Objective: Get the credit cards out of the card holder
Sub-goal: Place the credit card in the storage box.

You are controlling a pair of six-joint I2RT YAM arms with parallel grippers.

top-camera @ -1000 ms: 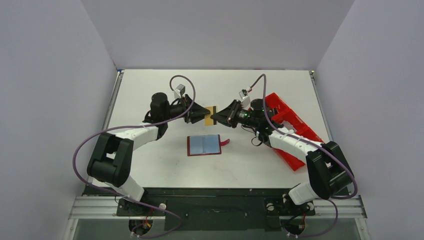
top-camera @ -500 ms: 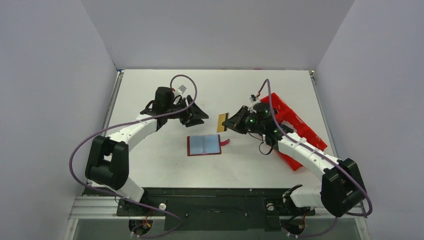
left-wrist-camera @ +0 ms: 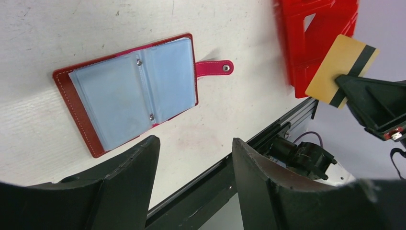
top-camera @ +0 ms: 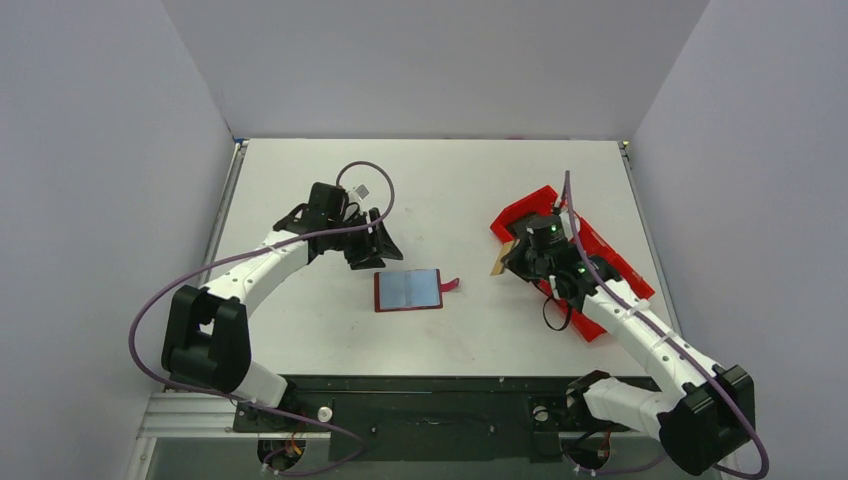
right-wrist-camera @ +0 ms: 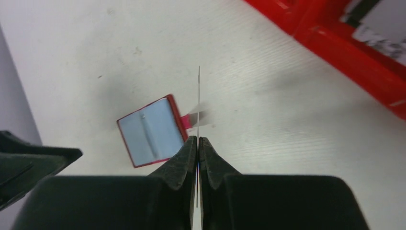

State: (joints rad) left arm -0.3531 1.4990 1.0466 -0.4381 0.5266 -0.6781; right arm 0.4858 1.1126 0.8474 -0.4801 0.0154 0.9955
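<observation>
Left claw (top-camera: 374,250) spread, hovering just far-left of the open card holder (top-camera: 408,290) on the tabletop (top-camera: 450,180); right claw (right-wrist-camera: 197,140) pinches the tan card (left-wrist-camera: 335,72) beside the red tray (top-camera: 522,212).

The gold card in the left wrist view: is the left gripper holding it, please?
No, the right gripper pinches the gold card, while the left gripper stands open and empty.

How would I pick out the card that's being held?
Find the big red tray on the right. Just left of it the right hand pinches a thin card. It alone is gold with a dark stripe; the holder lying open nearby is red and blue.
</observation>
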